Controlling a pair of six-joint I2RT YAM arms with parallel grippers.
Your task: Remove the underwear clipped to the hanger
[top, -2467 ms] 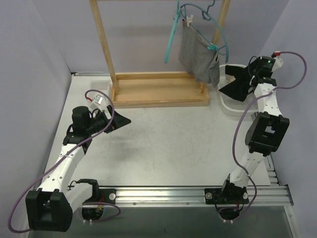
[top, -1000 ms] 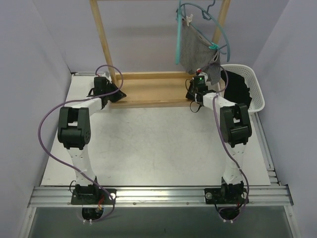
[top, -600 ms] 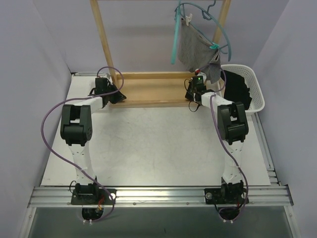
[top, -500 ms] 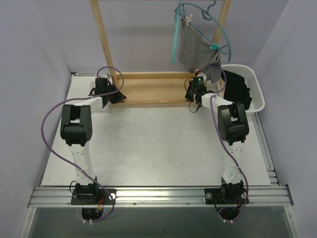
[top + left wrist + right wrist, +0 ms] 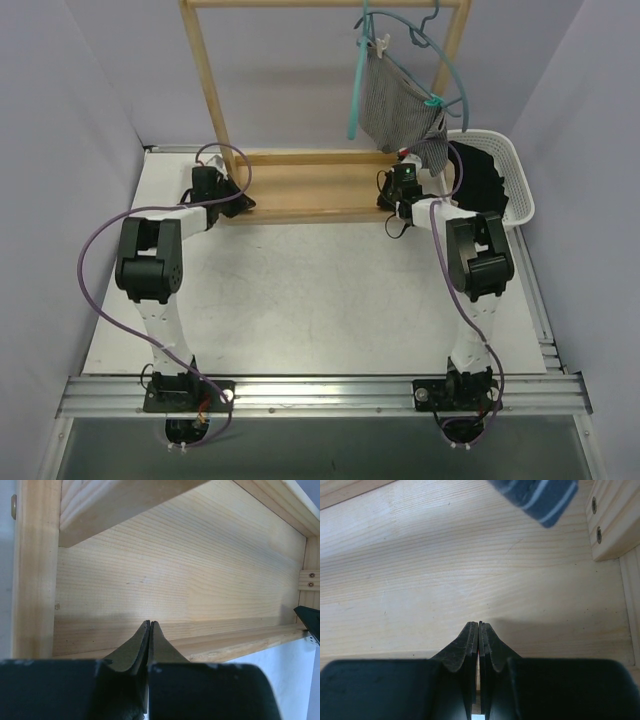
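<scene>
Left gripper (image 5: 150,625): closed, fingers pressed flat together, nothing held. Located at bottom centre of the left wrist view, tips over the near lip of the rack base (image 5: 175,575). In the top view, found at the left end of that base, upper left of centre. Contact with the wood: cannot be told.

Right gripper (image 5: 479,625): closed, fingers edge to edge, nothing held. Located at bottom centre of the right wrist view, tips above the bare planks of the base, near its right-hand post. Clear of the cloth.

Grey striped underwear (image 5: 395,105): hanging at upper centre-right of the top view, clipped to the teal hanger (image 5: 352,100) by a white clip (image 5: 381,42) at the upper left corner of the cloth. Hanger hooked over the top bar of the wooden rack (image 5: 210,80). Lower corner of the cloth visible at the top edge of the right wrist view, well above the closed fingers.

Black underwear (image 5: 480,180): lying in the white basket (image 5: 512,160) at the right edge of the table (image 5: 300,290), just beside the rack's right post.
</scene>
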